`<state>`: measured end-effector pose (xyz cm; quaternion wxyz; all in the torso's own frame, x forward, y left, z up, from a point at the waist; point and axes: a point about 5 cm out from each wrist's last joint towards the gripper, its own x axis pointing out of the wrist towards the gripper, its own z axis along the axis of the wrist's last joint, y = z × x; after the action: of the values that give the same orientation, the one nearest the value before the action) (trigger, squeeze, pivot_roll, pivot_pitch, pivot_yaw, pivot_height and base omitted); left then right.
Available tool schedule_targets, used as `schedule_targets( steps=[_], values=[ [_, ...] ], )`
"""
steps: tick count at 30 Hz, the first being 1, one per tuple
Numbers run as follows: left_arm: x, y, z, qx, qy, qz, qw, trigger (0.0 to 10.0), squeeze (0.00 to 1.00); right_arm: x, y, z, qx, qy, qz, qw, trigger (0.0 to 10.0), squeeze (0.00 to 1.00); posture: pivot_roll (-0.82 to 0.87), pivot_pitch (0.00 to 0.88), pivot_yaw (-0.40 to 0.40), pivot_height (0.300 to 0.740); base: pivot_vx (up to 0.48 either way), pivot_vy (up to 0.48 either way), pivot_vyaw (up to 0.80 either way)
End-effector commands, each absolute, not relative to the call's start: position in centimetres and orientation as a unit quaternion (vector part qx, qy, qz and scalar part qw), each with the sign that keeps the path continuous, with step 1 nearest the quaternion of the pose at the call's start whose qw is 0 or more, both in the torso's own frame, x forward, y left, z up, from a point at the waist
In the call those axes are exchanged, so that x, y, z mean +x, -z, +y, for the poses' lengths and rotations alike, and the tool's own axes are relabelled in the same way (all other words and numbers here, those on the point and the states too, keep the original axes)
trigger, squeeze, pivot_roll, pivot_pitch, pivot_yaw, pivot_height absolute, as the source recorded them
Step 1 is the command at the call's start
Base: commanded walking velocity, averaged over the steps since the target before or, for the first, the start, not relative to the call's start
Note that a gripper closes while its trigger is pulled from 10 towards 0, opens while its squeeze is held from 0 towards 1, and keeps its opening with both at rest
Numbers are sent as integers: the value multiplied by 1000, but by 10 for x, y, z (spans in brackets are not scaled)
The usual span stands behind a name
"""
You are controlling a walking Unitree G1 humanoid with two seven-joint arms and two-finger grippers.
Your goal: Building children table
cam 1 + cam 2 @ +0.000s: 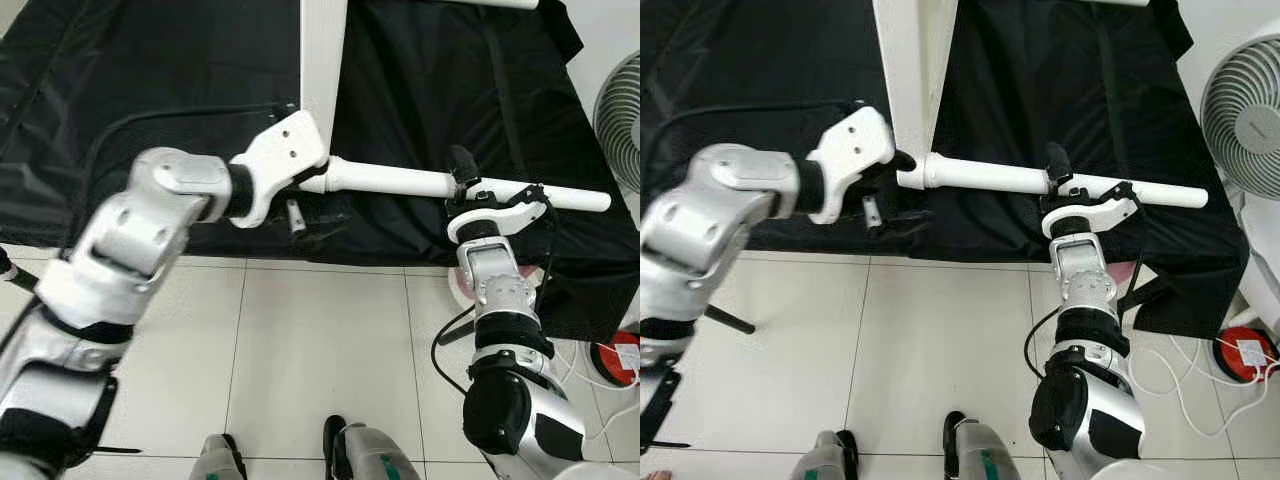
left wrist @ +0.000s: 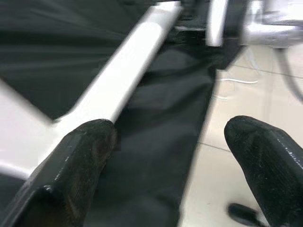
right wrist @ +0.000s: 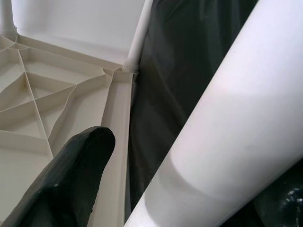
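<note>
A black cloth [image 1: 450,90] covers the raised surface across the far part of the scene, creased and hanging down over its near edge toward the floor [image 1: 320,340]. On the cloth stands a white children's table top [image 1: 323,60], turned on its side with its ribbed underside visible in the right wrist view. A white table leg [image 1: 440,184] runs from the top's near corner out to the right, above the cloth's near edge. The floor is pale tile with dark grout lines; white cables [image 1: 1185,385] and a red round object [image 1: 1240,357] lie on it at the right.

No readable text, no labels, no brands, no numbers — nothing legible (red floor object's label too small)
</note>
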<state>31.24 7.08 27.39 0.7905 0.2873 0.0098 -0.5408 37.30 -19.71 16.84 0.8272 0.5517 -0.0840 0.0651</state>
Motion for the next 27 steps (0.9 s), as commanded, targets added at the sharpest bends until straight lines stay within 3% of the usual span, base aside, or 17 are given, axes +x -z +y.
schedule_targets(
  steps=[1,5,14,27],
  values=[
    [311,-272,65,294,552,15,780,10000,0,358,-100,-160,583,-42,86,807,10000,0,44,259,19,740,0,0,0],
    [309,-264,50,305,583,19,753,10000,0,360,-103,-160,584,-43,83,807,10000,0,28,264,24,740,0,0,0],
    [313,-257,27,334,602,24,725,10000,0,361,-104,-160,580,-44,84,809,10000,0,27,277,29,740,0,0,0],
    [332,-234,-8,383,578,36,720,10000,0,358,-115,-156,591,-59,62,802,10000,0,-6,311,60,740,0,0,0]
  ],
)
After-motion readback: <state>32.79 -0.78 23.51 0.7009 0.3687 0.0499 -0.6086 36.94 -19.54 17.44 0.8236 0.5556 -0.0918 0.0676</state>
